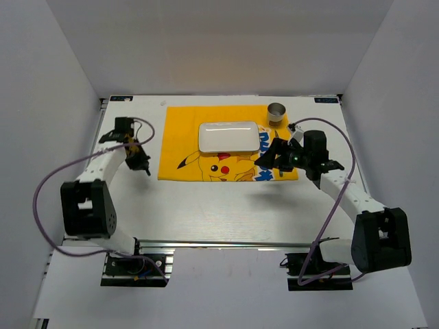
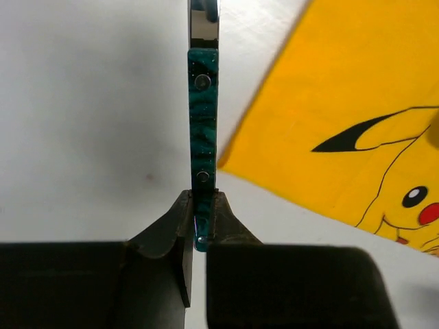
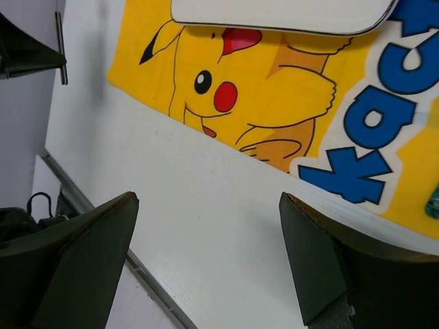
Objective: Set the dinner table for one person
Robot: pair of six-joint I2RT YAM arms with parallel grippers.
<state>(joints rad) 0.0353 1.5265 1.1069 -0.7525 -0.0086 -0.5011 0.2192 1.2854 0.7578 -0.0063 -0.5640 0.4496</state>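
Table (image 1: pixel 206 212): white, under both arms, yellow mat (image 1: pixel 180 137) on its far half.
Left gripper (image 2: pixel 199 205): clamped on a teal-handled utensil (image 2: pixel 204 116), over bare table just left of mat.
Right gripper (image 3: pixel 207 202): spread wide, holding nothing, above mat's near edge.
Plate (image 1: pixel 228 136): mid-mat.
Cup (image 1: pixel 277 111): mat's far right corner.

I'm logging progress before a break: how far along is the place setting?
Done: the yellow mat lies on the dinner table, with the white plate on it and a metal cup at its far right corner. In hand: the left claw grips a teal-handled utensil beside the mat's left edge; the right claw is open, empty. Left: setting that utensil down.
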